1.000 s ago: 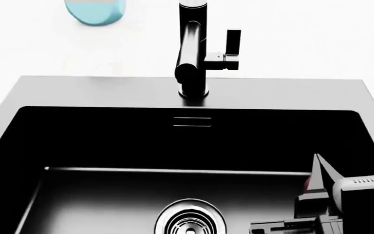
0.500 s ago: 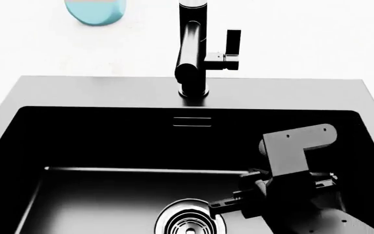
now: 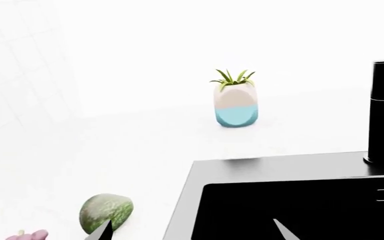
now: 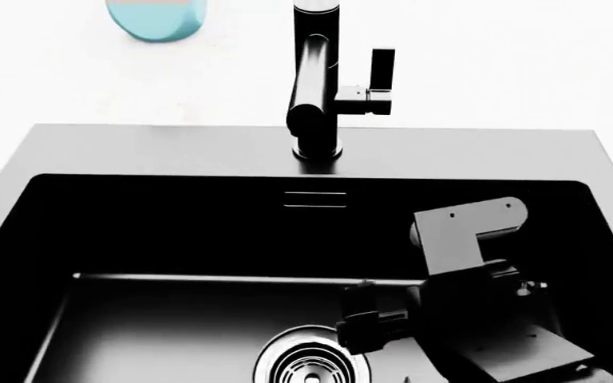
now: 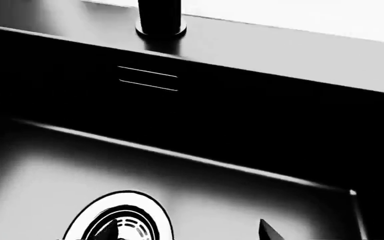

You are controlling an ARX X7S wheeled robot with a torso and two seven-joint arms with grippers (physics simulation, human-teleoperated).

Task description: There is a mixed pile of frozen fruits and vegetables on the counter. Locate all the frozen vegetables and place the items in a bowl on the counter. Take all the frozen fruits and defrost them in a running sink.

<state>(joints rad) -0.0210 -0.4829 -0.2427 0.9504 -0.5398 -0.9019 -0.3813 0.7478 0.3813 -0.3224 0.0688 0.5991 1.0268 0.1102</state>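
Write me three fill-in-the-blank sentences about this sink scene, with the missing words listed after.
1. The right gripper hangs inside the black ____, above the drain.
2. Beside the sink, on the counter, lies a mottled ____ oval lump.
3. The small potted plant has a pot whose lower half is ____.

Missing words: sink; green; teal
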